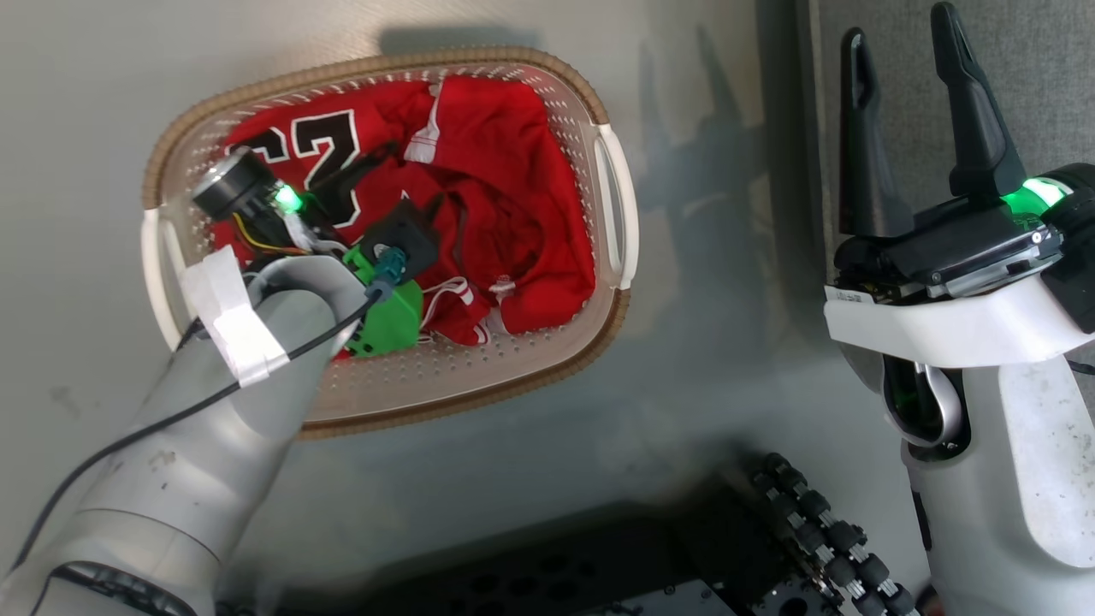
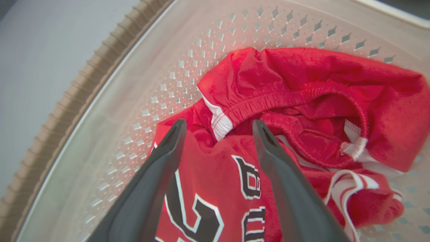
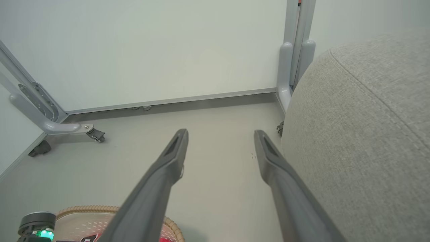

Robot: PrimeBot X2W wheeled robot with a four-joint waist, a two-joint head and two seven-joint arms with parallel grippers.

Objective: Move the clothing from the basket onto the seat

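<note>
The basket (image 1: 620,205) stands on the floor with the clothing inside: a red jersey (image 1: 325,137) with black-and-white numbers and a plain red garment (image 1: 513,171) with white trim. My left arm (image 1: 257,342) reaches down into the basket. In the left wrist view my left gripper (image 2: 218,126) is open just above the jersey (image 2: 215,188), its tips near the white-edged waistband of the plain garment (image 2: 319,84); nothing is gripped. My right gripper (image 1: 898,34) stands open and empty beside the edge of the grey seat (image 1: 1044,85), which is also in the right wrist view as the seat (image 3: 362,134).
My dark base (image 1: 599,565) lies at the bottom of the head view. The right wrist view shows a pale wall panel, a wheeled metal frame leg (image 3: 50,124) at the left and an upright post (image 3: 295,60) by the seat. Grey floor separates basket and seat.
</note>
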